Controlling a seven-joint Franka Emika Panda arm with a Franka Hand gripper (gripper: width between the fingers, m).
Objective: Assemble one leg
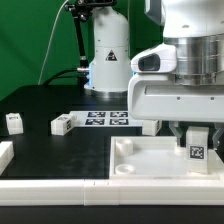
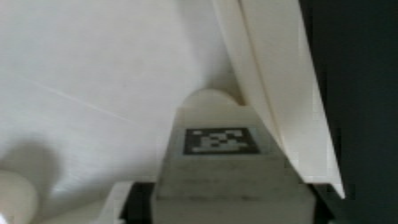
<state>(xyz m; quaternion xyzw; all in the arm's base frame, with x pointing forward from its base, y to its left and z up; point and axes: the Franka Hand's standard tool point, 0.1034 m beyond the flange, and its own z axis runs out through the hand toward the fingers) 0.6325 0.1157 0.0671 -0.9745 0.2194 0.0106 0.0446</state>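
Observation:
My gripper (image 1: 197,133) is shut on a leg (image 1: 197,146), a chunky white block with a black-and-white tag facing the camera. It holds the leg upright over the right part of the large white square tray-like piece (image 1: 135,165), low above or touching its floor. In the wrist view the leg (image 2: 217,150) fills the space between the dark fingers (image 2: 146,200), tag up, beside the tray's raised rim (image 2: 267,80). Two more legs lie on the black table at the exterior view's left: one (image 1: 14,123) and another (image 1: 63,124).
The marker board (image 1: 108,118) lies flat on the table behind the tray. A white part (image 1: 5,155) sits at the exterior view's left edge. The arm's white base (image 1: 108,60) stands at the back before a green backdrop.

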